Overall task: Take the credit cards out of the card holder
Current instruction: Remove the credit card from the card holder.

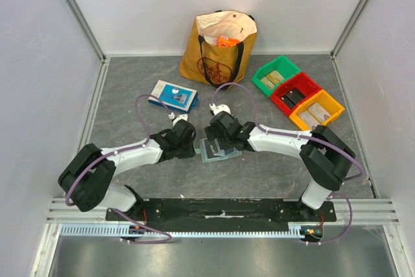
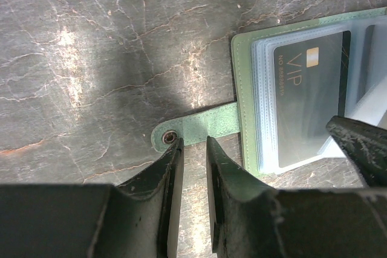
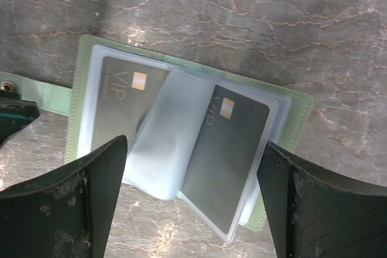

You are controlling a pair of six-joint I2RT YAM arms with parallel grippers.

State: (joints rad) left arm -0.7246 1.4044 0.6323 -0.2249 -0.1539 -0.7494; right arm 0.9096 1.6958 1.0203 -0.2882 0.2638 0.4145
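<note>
Card holder (image 3: 297,106) lay open on desk (image 2: 91,58), black credit cards (image 3: 233,143) pocketed.
Right jaws gaped over it; couldn't tell if left jaws pinched strap (image 2: 211,126).

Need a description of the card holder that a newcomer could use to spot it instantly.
On the grey table, look midway between the two arms, where the left tool and right tool meet. The card holder lies open there: a pale green booklet with clear pockets showing black VIP cards, unlike the blue-and-white box farther back.
</note>
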